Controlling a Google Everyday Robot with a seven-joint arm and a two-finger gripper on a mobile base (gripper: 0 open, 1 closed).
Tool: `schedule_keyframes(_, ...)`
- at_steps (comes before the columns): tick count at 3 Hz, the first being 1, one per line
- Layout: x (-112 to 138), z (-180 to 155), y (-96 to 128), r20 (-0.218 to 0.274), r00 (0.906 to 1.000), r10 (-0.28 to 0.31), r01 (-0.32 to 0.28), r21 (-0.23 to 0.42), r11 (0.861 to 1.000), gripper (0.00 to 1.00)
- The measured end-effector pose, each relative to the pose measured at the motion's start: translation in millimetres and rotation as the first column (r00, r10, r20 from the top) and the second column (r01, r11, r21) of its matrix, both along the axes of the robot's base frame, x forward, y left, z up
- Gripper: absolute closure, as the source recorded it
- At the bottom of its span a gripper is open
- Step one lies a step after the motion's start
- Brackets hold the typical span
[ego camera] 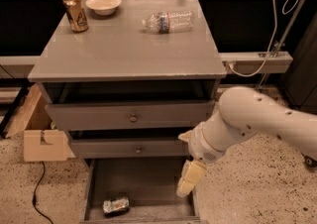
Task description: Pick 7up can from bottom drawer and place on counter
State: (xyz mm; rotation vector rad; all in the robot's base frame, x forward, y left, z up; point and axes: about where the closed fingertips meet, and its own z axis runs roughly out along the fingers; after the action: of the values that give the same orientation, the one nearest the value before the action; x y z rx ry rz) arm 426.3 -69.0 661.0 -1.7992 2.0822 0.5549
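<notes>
The 7up can (116, 205) lies on its side on the dark floor of the open bottom drawer (143, 178), near its front left. My gripper (189, 179) hangs from the white arm (257, 124) over the drawer's right side, to the right of the can and apart from it. The counter (124, 44) is the grey top of the cabinet above.
On the counter stand a gold-brown can (75, 13) and a white bowl (103, 4) at the back left, and a clear plastic bottle (168, 21) lies at the back right. Two knobbed drawers (132, 117) sit above the bottom one. A cardboard box (42, 139) stands on the floor at left.
</notes>
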Motion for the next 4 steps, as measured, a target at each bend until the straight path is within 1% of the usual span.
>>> schedule_keyframes(1, -3.0, -67.9, 21.5, -0.027, 0.9996, 0.010, -0.009, 0.035, 0.999, 0.00)
schedule_keyframes(2, 6.1, -136.4, 57.0, -0.024, 0.9997, -0.009, 0.012, 0.144, 0.990, 0.00)
schedule_keyframes(3, 10.4, -183.7, 83.8, -0.044, 0.9987, -0.024, 0.034, 0.225, 0.974, 0.00)
schedule_keyframes(4, 10.4, -183.8, 83.8, -0.044, 0.9987, -0.024, 0.034, 0.225, 0.974, 0.00)
